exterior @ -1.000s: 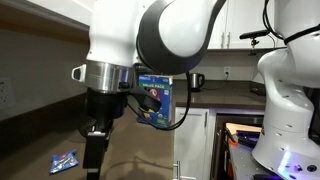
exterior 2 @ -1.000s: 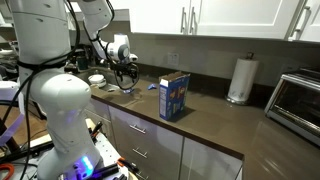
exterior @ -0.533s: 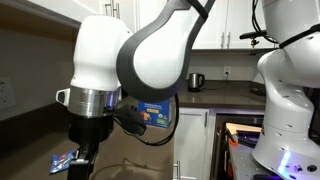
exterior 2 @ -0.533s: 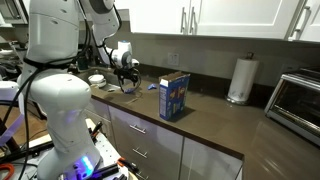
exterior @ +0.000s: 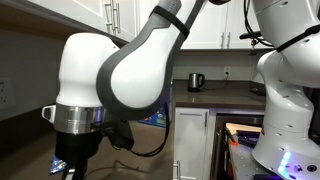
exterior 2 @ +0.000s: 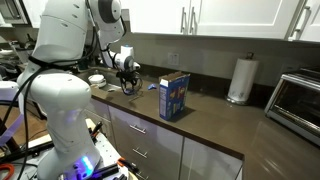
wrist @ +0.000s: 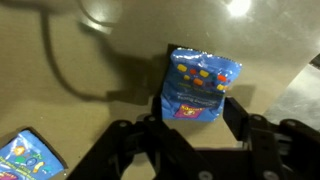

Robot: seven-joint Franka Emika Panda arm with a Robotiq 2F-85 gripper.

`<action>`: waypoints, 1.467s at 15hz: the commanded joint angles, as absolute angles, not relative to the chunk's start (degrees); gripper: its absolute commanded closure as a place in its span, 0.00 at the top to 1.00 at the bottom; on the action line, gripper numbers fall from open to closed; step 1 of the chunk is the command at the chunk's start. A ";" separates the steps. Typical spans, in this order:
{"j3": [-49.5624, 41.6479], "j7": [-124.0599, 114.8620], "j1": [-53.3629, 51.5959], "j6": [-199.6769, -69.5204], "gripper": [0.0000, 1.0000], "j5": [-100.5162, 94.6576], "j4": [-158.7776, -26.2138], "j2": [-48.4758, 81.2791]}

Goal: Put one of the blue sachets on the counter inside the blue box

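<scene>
In the wrist view a blue sachet [wrist: 203, 75] lies flat on the dark counter [wrist: 90, 120]. My gripper [wrist: 197, 115] is open, with one finger on each side of the sachet's near end. Another blue sachet [wrist: 24, 157] lies at the lower left. In an exterior view the gripper [exterior 2: 127, 86] is low over the counter [exterior 2: 210, 125], to the left of the upright blue box [exterior 2: 174, 97]. In an exterior view the arm [exterior: 110, 80] fills the frame and hides part of one sachet and most of the box [exterior: 156, 119].
A white paper-towel roll [exterior 2: 240, 80] and a toaster oven [exterior 2: 296, 100] stand at the right of the counter. A white bowl [exterior 2: 96, 79] sits behind the gripper. A dark kettle [exterior: 195, 81] stands on the far counter. My arm's base is in front.
The arm has lowered and swung toward the camera, now covering part of the sachet and most of the box in an exterior view. The gripper has come down close to the counter.
</scene>
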State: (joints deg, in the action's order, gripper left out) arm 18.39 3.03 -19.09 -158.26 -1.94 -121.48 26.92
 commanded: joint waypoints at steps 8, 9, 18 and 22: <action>18.46 5.49 -18.89 -156.08 0.16 -2.22 -117.81 29.49; 18.47 5.48 -18.88 -155.77 0.05 -2.22 -117.82 29.28; 18.12 4.60 -19.55 -152.58 0.29 -2.44 -118.41 28.02; 18.70 4.84 -19.31 -150.82 0.54 -1.73 -118.23 28.38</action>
